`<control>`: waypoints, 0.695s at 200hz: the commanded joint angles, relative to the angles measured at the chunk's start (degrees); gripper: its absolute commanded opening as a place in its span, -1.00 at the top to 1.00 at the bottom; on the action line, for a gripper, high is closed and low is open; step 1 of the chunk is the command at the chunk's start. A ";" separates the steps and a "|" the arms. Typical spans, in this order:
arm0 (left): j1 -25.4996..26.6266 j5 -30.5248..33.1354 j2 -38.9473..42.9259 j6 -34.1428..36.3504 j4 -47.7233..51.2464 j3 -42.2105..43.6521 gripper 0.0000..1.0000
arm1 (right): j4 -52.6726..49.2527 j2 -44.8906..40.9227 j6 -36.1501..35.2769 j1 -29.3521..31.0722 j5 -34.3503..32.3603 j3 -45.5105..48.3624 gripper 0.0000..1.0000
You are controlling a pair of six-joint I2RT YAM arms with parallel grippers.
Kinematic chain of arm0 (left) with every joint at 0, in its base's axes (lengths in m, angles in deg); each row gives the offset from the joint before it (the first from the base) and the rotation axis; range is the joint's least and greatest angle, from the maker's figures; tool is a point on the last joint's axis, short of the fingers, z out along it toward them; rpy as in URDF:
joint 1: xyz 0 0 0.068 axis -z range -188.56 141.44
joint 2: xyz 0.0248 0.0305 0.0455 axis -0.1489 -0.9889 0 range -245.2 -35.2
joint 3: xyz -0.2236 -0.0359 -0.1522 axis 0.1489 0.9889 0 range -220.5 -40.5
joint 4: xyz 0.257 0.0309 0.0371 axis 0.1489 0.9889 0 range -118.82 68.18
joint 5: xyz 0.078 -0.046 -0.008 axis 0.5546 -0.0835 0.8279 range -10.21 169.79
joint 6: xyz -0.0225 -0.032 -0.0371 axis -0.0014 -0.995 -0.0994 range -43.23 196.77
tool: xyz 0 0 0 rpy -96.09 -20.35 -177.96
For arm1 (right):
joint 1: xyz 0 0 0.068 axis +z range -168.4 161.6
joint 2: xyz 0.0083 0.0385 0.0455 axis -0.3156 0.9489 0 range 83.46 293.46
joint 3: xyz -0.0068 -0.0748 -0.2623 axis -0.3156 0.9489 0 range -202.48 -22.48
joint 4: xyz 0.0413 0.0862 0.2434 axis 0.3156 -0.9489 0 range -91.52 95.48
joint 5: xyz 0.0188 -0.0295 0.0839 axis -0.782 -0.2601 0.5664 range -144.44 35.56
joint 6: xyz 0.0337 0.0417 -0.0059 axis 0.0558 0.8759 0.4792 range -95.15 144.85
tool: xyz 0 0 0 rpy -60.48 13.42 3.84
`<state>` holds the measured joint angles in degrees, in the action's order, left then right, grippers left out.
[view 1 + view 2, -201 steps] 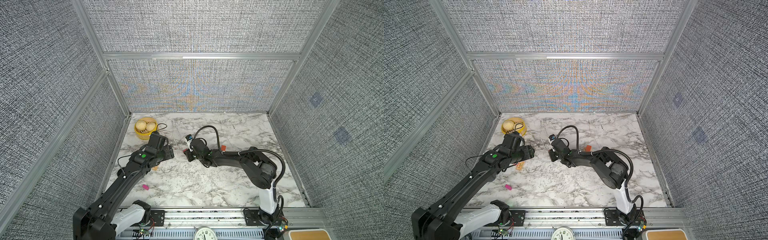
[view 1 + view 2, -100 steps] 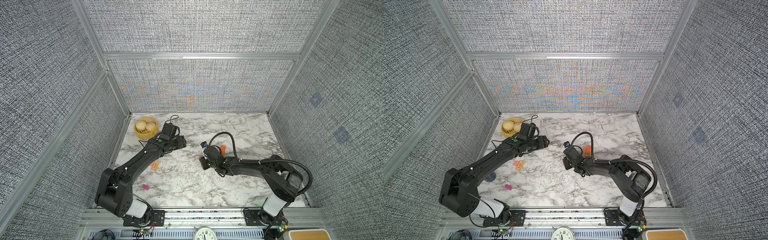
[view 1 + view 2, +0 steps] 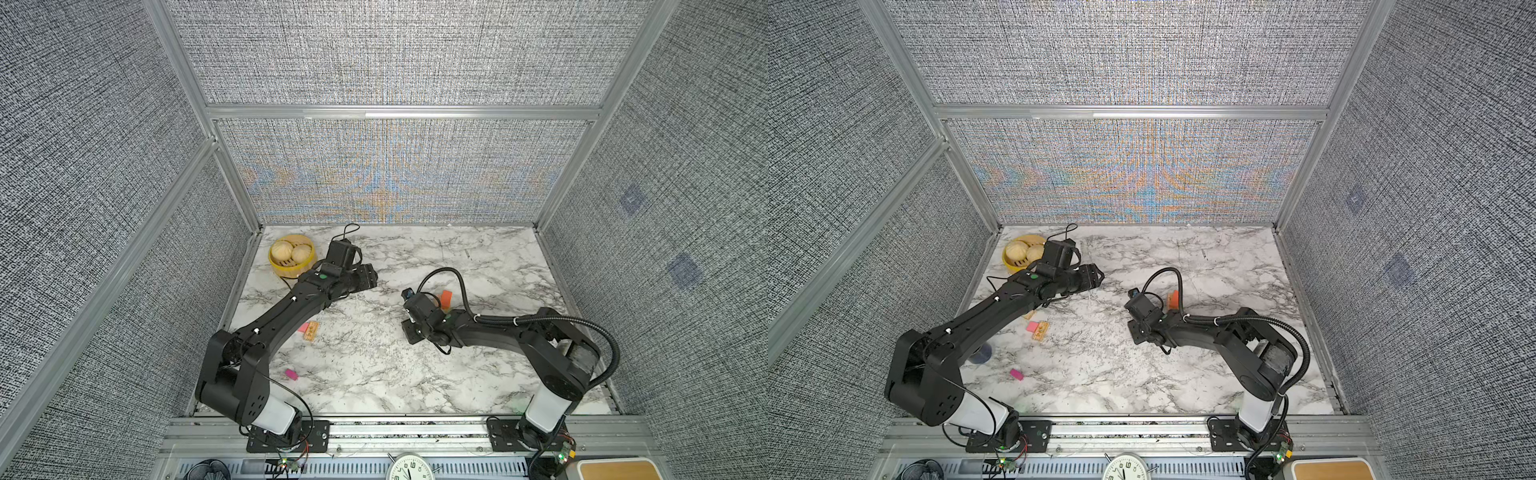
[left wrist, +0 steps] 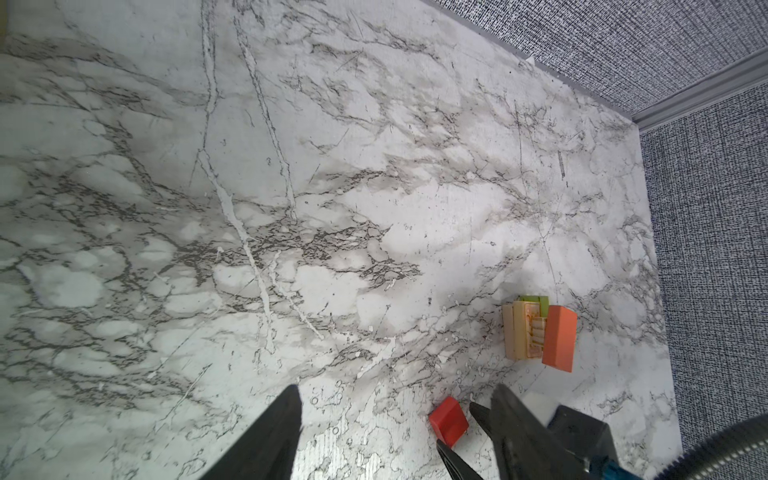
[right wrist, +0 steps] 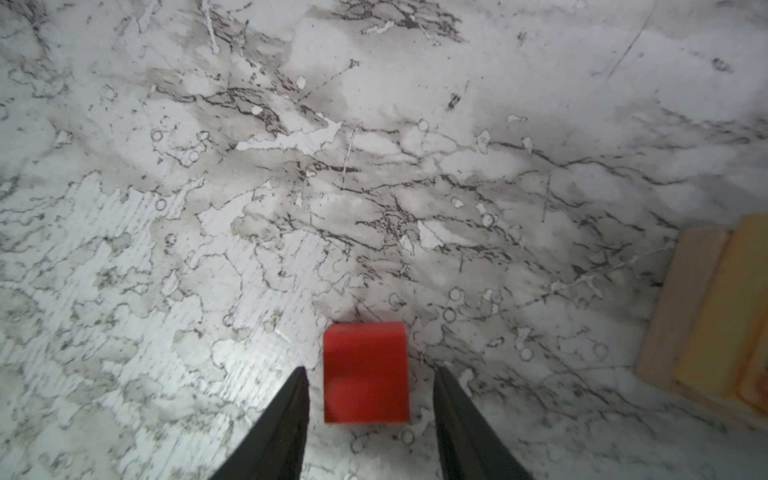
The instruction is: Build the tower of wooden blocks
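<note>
Right gripper (image 5: 370, 370) hangs low over the marble table (image 5: 374, 145) with its jaws partly apart. They straddle the red cube (image 5: 365, 374) with a clear gap on either side, so the gripper holds nothing. The cube rests flat on the table, just beside the tower (image 4: 536, 332) but apart from it. The step in hand looks like taking up this cube for the tower. To do it well, the arm should centre the cube, close squarely on its two flat sides and lift straight up before travelling. It should then come at the tower from above, since a sideways brush could scatter such light pieces. The tower shows one orange block (image 4: 559, 338), one green block (image 4: 534, 300) and at least two tan pieces (image 4: 510, 332), one with a printed face. Whether they are stacked or merely pressed together cannot be told. Farther off, the left gripper (image 4: 395, 388) is wide open and empty over bare table, and would best keep out of the way. Beside the left arm lie one pink block (image 3: 1032, 326) right against one printed tan block (image 3: 1041, 331), and one magenta block (image 3: 1016, 374) alone. One dark mug (image 3: 980, 353) sits partly under that arm. One yellow steamer (image 3: 291, 274) holding two buns (image 3: 282, 250) stands in the far corner.
</note>
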<state>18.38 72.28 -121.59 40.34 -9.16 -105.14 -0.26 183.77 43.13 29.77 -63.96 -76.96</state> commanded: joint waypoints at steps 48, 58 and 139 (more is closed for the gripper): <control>-0.04 0.35 2.11 1.53 -0.59 1.97 -0.46 | -13.71 3.02 -2.55 -2.08 5.99 -9.49 0.01; -0.04 0.26 2.34 1.53 -0.46 2.13 -0.46 | -14.42 3.13 -3.01 -2.47 6.32 -9.91 0.01; -0.04 2.06 4.80 2.15 1.63 3.15 -0.46 | -18.09 6.16 -5.87 -3.16 9.67 -13.17 -0.07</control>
<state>18.38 72.98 -117.40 41.83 -8.55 -102.08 -16.21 189.17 38.41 26.62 -55.61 -89.48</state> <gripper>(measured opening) 0.729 0.537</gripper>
